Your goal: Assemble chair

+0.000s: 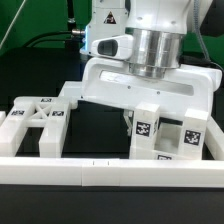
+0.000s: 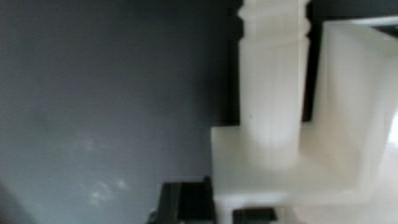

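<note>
We're barely started: the chair's crossed frame [image 1: 38,118] lies loose at the exterior view's left, tagged blocks [image 1: 188,135] sit joined together at its right, nothing else is joined that we can see, and the gripper [image 2: 221,207] is pinched shut by a white post [image 2: 276,90], hold unclear.

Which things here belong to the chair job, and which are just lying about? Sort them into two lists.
Chair job:
- X-braced frame, at the exterior view's left
- tagged white blocks, at the exterior view's right

Just lying about:
- long white border rail, along the front
- black table
</note>
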Available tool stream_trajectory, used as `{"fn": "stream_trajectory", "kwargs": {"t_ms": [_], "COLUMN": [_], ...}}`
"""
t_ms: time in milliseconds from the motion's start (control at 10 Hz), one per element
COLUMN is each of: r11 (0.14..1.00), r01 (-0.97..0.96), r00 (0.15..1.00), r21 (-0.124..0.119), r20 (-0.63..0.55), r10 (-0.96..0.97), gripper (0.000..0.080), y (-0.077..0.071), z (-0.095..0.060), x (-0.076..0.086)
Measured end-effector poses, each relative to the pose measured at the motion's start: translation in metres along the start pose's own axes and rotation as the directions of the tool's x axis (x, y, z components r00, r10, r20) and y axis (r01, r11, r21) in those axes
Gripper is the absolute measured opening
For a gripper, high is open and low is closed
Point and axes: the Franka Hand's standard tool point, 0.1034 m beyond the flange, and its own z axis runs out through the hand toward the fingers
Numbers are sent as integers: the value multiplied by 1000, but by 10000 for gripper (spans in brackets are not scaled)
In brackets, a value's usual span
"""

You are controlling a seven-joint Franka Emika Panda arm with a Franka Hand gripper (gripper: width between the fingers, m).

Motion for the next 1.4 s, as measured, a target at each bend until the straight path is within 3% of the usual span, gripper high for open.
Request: {"fn": "stream_trajectory", "kwargs": {"t_ms": [300,500,700,800,900,1000,1100,1200,1400], "r11": [999,999,999,999,999,995,986,981,986], "r01": [29,4,1,-5,4,73,132,149,129], "r00": [999,997,993,970,956,932,899,886,816], "r21": [34,43,40,42,46,66,107,124,102], "r20": [26,73,116,245,292,351,405,423,554], "r10": [-30,-7,-5,-5,-17,-92,-164,-188,-164], "gripper": [33,33,33,33,33,33,33,33,33], "y": [21,35,34,36,33,34,36,39,47], "z": [-34,-45,-41,-44,-46,-51,-58,-62,-60], "x": [13,23,16,8,8,6,11,18,9]}}
